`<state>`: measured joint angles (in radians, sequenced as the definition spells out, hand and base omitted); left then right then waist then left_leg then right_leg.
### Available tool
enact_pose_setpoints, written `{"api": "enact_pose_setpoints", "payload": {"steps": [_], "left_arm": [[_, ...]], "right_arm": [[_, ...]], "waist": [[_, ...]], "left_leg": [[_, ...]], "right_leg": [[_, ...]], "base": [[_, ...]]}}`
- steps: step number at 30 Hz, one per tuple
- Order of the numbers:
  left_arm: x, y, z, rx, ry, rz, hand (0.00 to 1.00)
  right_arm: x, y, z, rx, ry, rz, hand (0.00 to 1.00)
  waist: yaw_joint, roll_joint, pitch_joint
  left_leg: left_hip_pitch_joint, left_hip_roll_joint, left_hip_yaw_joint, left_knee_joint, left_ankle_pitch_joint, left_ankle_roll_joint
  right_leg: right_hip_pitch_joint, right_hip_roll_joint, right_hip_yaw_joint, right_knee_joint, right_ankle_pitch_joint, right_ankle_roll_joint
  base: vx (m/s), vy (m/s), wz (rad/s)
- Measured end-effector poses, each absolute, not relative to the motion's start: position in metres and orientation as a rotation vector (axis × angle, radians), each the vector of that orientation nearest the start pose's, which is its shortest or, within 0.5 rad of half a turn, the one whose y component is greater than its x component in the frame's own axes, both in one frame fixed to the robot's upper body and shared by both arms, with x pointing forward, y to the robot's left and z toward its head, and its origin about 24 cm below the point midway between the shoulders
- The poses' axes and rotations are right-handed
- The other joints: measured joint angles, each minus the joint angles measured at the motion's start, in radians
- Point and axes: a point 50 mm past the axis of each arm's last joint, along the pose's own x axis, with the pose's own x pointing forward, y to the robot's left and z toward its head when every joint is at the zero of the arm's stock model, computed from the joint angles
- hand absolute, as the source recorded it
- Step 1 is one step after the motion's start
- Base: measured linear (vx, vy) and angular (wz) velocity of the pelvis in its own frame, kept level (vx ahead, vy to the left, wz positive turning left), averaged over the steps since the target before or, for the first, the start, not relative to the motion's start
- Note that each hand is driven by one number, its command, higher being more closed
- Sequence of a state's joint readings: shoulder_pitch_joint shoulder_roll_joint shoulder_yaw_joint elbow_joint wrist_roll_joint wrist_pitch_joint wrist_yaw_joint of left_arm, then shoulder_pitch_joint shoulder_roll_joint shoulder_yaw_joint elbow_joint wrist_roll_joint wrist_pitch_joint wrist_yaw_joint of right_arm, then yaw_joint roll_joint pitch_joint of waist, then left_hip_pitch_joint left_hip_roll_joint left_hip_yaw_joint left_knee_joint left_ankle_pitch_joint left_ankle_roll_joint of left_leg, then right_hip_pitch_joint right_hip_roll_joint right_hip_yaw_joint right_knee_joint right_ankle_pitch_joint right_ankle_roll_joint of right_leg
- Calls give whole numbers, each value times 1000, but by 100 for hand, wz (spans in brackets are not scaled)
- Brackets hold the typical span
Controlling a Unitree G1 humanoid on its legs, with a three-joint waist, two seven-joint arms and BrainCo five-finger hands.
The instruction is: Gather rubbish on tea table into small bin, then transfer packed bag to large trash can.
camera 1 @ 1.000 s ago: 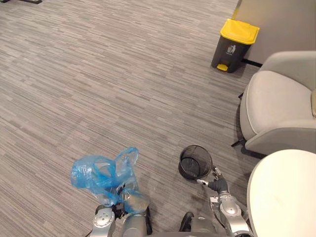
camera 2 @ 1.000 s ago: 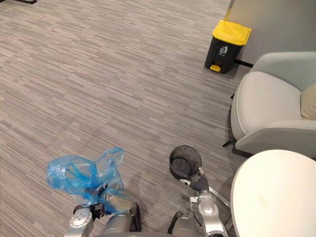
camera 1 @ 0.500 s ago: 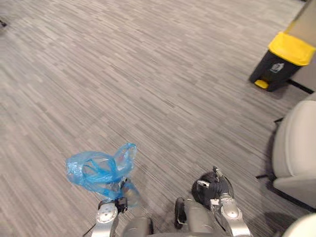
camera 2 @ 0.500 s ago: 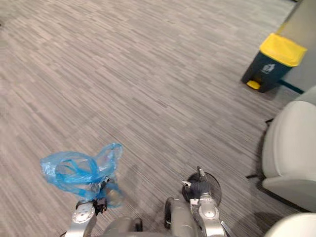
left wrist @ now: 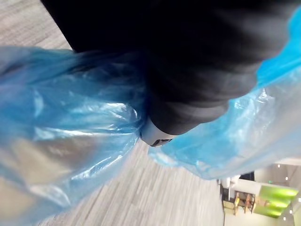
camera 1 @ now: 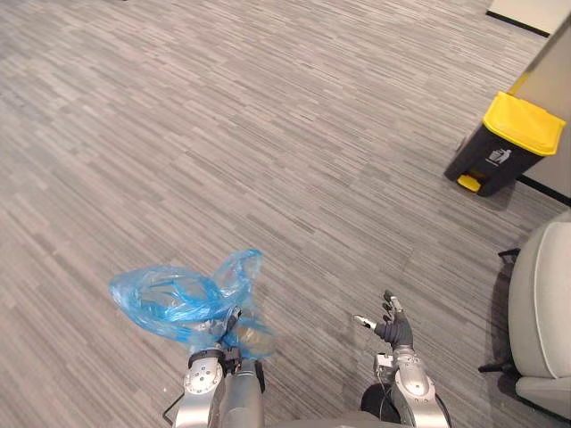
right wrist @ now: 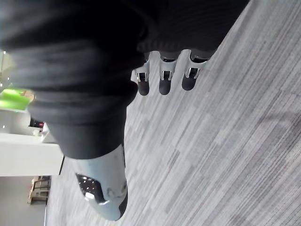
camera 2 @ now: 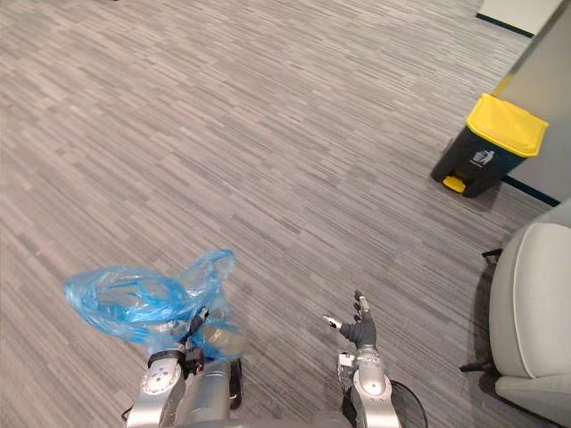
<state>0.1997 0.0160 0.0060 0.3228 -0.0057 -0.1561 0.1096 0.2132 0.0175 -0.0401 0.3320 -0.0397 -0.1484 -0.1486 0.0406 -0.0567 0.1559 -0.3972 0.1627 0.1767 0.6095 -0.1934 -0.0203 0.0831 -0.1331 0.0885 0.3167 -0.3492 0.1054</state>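
Hanging at the left hand (camera 1: 219,353), whose grip cannot be told, the blue bag (camera 1: 178,301) is well apart from the trash can (camera 1: 508,143); the right hand (camera 2: 361,332) is spread, empty. Judged light and slippery, it should be held at the neck.

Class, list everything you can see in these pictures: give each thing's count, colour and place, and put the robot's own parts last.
plastic bag: one, translucent blue, bunched around the left hand, lower left
large trash can: one, dark grey with a yellow lid, on the floor at upper right, beside the wall
armchair: one, light grey, right edge
wall: grey, upper right corner
floor: grey striped carpet, throughout
left hand: one, dark cover, in the bag, bottom left
right hand: one, open, holding nothing, bottom, right of centre
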Motion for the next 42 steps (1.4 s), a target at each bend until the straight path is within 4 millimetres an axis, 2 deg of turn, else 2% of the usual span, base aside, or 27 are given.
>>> {"api": "enact_pose_setpoints", "payload": {"steps": [2,3,5,6,8,9,11,13,14,15,18,20,21,22,24,25,27,28,30,31,32,33,35,37,39,40,42], "left_arm": [[179,175,-60,39,373,177,100],[177,178,-61,53,378,174,100],[178,180,-60,63,375,174,100],[178,182,-60,74,375,170,100],[178,188,-59,96,373,169,100],[178,190,-61,105,381,168,100],[177,190,-66,106,407,167,100],[176,194,-74,116,449,168,100],[175,190,-81,104,482,166,100],[176,189,-81,98,484,165,100],[187,184,-76,87,451,156,100],[186,179,-76,66,448,155,100],[181,176,-77,51,450,156,100],[179,174,-75,40,438,150,100],[177,174,-72,30,428,159,100],[176,175,-73,30,430,162,100],[172,176,-75,31,442,168,100],[170,176,-76,30,449,169,100],[169,172,-77,19,452,168,100],[169,172,-78,18,461,169,100],[169,177,-80,31,469,176,100],[170,180,-78,30,460,192,100],[170,183,-78,37,463,196,100],[168,185,-78,45,464,194,100],[163,182,-81,52,483,178,100],[163,180,-82,53,484,170,100],[165,184,-80,75,477,171,100]], "right_arm": [[179,-171,-65,-40,396,-227,0],[178,-170,-67,-37,408,-226,0],[176,-170,-73,-40,436,-220,0],[172,-169,-79,-39,471,-211,0],[172,-163,-82,-29,487,-193,0],[174,-161,-83,-33,486,-184,0],[179,-164,-85,-48,494,-177,0],[181,-169,-92,-77,533,-169,0],[176,-176,-97,-102,564,-171,0],[181,-181,-96,-121,562,-172,0],[184,-187,-92,-129,546,-184,0],[176,-185,-94,-129,561,-181,0],[179,-179,-87,-109,517,-175,0],[181,-180,-81,-107,485,-183,0],[190,-177,-71,-94,433,-185,0],[192,-174,-71,-86,432,-181,0],[194,-174,-70,-85,426,-181,0],[194,-175,-70,-85,426,-184,0],[194,-180,-69,-101,423,-191,0],[195,-178,-73,-96,442,-187,0],[194,-173,-76,-90,457,-168,0],[197,-171,-76,-89,454,-165,0],[202,-171,-76,-88,456,-164,0],[204,-170,-75,-88,451,-161,0],[201,-170,-78,-96,465,-157,0],[199,-170,-79,-100,471,-156,0],[194,-169,-83,-121,491,-145,0]], "waist": [[3,-1,-1],[0,-5,-2],[-1,-8,-4],[-8,-3,-4],[-26,-4,-5],[-31,-6,-7],[-41,-9,-9],[-66,-14,-11],[-81,-3,-18],[-68,30,-24],[-83,54,-9],[-80,62,-5],[-65,64,-2],[-55,66,-4],[-26,67,-1],[-11,65,0],[3,64,6],[3,66,10],[3,84,6],[10,68,18],[2,34,-3],[11,27,-7],[7,24,-8],[8,26,-7],[2,24,-5],[2,24,-5],[-19,32,0]], "left_leg": [[61,12,73,-33,-41,-4],[114,18,122,-70,-57,-10],[191,10,182,-132,-79,-15],[245,8,206,-178,-82,-17],[295,9,228,-229,-87,-23],[327,9,242,-268,-92,-32],[375,14,251,-311,-91,-36],[435,20,266,-331,-88,-81],[476,21,236,-338,-106,-108],[468,47,208,-329,-91,-114],[485,58,138,-250,-37,-129],[441,105,89,-5,62,-106],[361,143,64,222,60,-109],[294,158,60,356,32,-89],[184,152,51,439,-22,-69],[120,139,49,399,-49,-31],[74,114,36,289,-73,0],[49,93,22,203,-74,1],[36,39,-48,-86,-22,-48],[62,10,-19,-95,30,-53],[75,-21,6,-122,30,-49],[74,-33,20,-109,13,-30],[81,-46,42,-79,-26,13],[134,-61,77,-103,-62,26],[256,-78,126,-185,-86,36],[279,-80,132,-199,-91,41],[385,-76,148,-265,-104,32]], "right_leg": [[-44,-10,45,82,19,30],[-113,-26,41,208,42,71],[-206,-61,-6,383,117,82],[-257,-77,-50,471,146,59],[-333,-80,-131,518,89,-6],[-407,-68,-203,516,53,-31],[-489,-37,-308,430,53,-54],[-516,4,-395,218,137,-94],[-488,39,-395,146,260,-204],[-491,69,-392,153,254,-217],[-445,69,-402,193,162,-210],[-327,97,-412,141,149,-214],[-240,113,-392,80,148,-216],[-186,129,-365,34,145,-215],[-124,139,-308,-32,125,-199],[-98,138,-271,-43,114,-183],[-70,123,-241,-35,88,-157],[-54,109,-229,-23,66,-137],[-59,83,-195,39,-4,-73],[-56,57,-157,63,-29,-49],[-51,29,-137,22,-17,-41],[-50,24,-119,-20,8,-36],[-44,3,-80,-21,19,-23],[-72,-19,-52,78,32,4],[-200,-56,-58,406,108,105],[-230,-63,-68,475,113,100],[-346,-79,-167,616,66,16]], "base": [[201,177,-115],[83,88,-88],[144,77,-96],[160,38,-84],[225,-32,-71],[228,-65,-71],[276,-88,-54],[521,-146,-9],[614,-119,-34],[517,-87,-41],[486,-135,-7],[478,-110,-13],[343,-20,-51],[337,14,-60],[328,89,-81],[354,188,-87],[299,225,-49],[338,315,-37],[310,314,-41],[355,285,-25],[412,287,-34],[418,270,-22],[333,203,-35],[308,173,-40],[287,99,-48],[306,48,-37],[320,-4,-22]]}}
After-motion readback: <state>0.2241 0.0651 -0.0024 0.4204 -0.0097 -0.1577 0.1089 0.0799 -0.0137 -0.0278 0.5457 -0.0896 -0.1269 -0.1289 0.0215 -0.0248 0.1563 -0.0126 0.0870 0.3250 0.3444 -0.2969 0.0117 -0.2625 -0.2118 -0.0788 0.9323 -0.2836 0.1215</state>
